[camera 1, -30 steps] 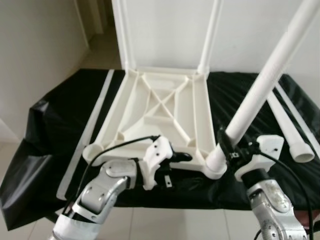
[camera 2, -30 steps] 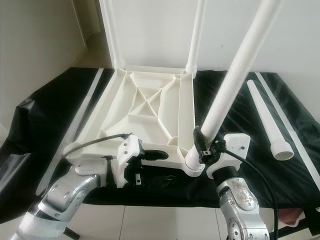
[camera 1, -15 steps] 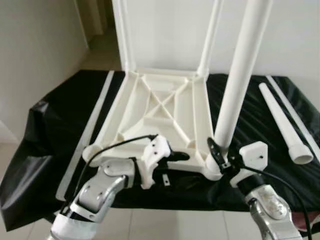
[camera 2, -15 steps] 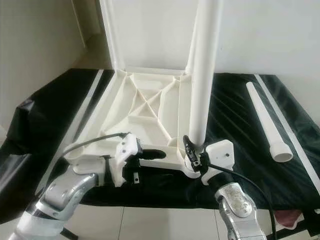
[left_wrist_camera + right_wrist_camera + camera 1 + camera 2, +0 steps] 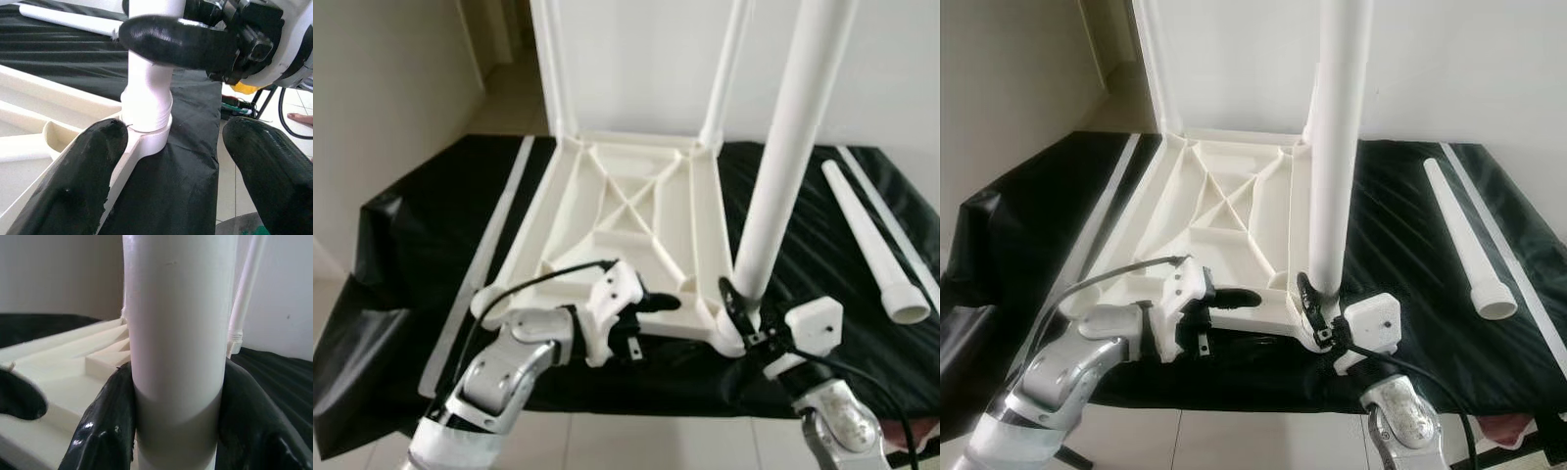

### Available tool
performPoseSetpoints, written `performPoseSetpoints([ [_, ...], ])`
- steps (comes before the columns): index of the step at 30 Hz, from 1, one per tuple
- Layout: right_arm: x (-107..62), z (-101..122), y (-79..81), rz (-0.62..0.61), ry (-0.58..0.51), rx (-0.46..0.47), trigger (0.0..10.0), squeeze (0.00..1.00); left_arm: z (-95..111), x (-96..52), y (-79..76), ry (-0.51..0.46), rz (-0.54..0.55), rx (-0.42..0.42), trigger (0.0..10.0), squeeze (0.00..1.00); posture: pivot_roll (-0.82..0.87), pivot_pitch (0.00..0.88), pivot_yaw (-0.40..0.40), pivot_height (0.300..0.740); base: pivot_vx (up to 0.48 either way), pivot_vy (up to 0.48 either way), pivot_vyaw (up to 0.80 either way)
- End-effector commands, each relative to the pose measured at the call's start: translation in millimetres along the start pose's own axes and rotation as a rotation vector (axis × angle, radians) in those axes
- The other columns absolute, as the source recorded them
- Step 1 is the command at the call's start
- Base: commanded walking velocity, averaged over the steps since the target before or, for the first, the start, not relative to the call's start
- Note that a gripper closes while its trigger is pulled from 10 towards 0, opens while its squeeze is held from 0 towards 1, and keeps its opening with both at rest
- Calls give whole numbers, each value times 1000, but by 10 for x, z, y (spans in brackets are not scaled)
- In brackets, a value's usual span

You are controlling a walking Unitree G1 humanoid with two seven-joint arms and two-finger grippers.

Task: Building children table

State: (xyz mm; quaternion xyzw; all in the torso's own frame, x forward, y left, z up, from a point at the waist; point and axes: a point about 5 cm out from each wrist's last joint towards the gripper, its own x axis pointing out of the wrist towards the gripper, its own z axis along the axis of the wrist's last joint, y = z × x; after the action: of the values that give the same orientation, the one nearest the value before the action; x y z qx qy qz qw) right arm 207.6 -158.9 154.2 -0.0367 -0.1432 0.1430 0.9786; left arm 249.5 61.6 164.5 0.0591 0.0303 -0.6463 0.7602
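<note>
White table leg (image 5: pixel 1337 147) stands upright in the tabletop's (image 5: pixel 1224 211) corner socket.

Four cameras: your head pair looks down over the whole job, your two wrist cameras sit right at the near right corner.

From the head you look forward and down over the upturned table top (image 5: pixel 626 211) on the black sheet (image 5: pixel 411 255), both arms at the lower edge; your right eye shows the same scene shifted slightly. Your left wrist camera looks very close along its black fingers (image 5: pixel 73 196) across the corner socket (image 5: pixel 146 134) toward the right gripper (image 5: pixel 195 41). Your right wrist camera faces the white leg (image 5: pixel 178 333) at close range, with the table top behind. All four views share that leg.
</note>
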Motion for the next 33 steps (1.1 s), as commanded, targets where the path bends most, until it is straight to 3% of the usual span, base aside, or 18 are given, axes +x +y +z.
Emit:
performPoseSetpoints([
  [1, -72, -174, 4, -30, 92, 81, 10000, 0, 19, -20, 29, 0, 43, 1, 10000, 0, -16, 23, 7, 740, 0, 0, 0],
  [5, -103, -214, -36, -87, 100, 135, 10000, 0, 24, -19, 32, 2, 42, 2, 10000, 0, -15, 24, 8, 740, 0, 0, 0],
  [20, -112, -294, -17, -88, 136, 179, 10000, 0, 23, -29, 37, 8, 45, -1, 10000, 0, -15, 25, 8, 740, 0, 0, 0],
  [22, -90, -270, -7, -59, 136, 78, 10000, 0, 22, -29, 31, 8, 44, -2, 10000, 0, -15, 24, 6, 740, 0, 0, 0],
  [23, -90, -270, -7, -59, 136, 78, 10000, 0, 22, -29, 31, 8, 44, -2, 10000, 0, -15, 24, 6, 740, 0, 0, 0],
  [27, -49, -194, 48, 23, 94, -70, 10000, 0, 22, -26, 28, 6, 43, -4, 10000, 0, -16, 22, 4, 740, 0, 0, 0],
  [33, -34, -167, 124, 94, 77, -118, 10000, 0, 24, -25, 30, 5, 43, -1, 10000, 0, -17, 19, 3, 740, 0, 0, 0],
])
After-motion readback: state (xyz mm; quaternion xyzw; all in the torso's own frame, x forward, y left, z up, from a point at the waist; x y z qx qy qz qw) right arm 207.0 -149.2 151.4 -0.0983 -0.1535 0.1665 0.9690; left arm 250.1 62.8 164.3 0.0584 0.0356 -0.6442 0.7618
